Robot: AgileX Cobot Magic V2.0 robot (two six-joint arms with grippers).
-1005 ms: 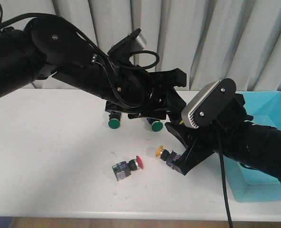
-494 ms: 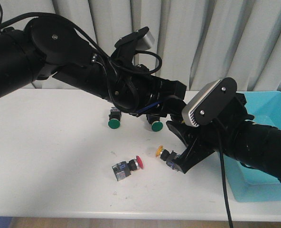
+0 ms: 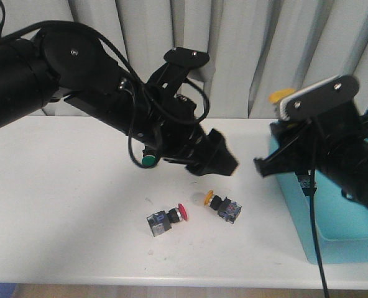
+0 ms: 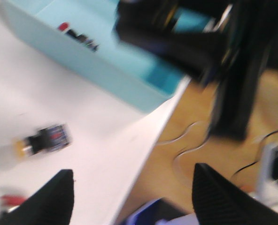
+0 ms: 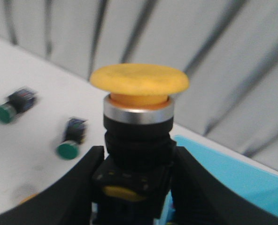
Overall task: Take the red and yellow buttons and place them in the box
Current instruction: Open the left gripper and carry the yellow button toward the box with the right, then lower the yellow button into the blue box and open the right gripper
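Red button (image 3: 169,218): lies on its side on the white table (image 3: 59,205), nearest the front edge, red cap pointing right, grey-black body to the left; nothing touches it.
Yellow button on the table (image 3: 222,205): just right of the red one and apart from it, on its side, yellow cap pointing left; in the left wrist view (image 4: 44,140) it shows as a blurred dark block with a yellow end.
Box (image 3: 333,205): turquoise bin at the table's right end, its near-left corner close to the front edge; the left wrist view (image 4: 96,61) shows one red-capped button already lying inside it.
Right gripper (image 5: 135,187): fingers closed against the black body of a held yellow button (image 5: 139,110), cap uppermost and upright; in the front view the yellow cap (image 3: 281,95) peeks out behind the wrist camera, above the box's left wall, well off the table.
Left gripper (image 3: 218,162): hangs over the table centre, high above and behind the two lying buttons; its fingers (image 4: 50,201) stand wide apart with nothing between them.
Green buttons: one green cap (image 3: 148,161) shows under the left arm, farther back on the table; the right wrist view shows two (image 5: 68,140), side by side, blurred.
Curtain (image 3: 265,49): grey pleated, behind the table.
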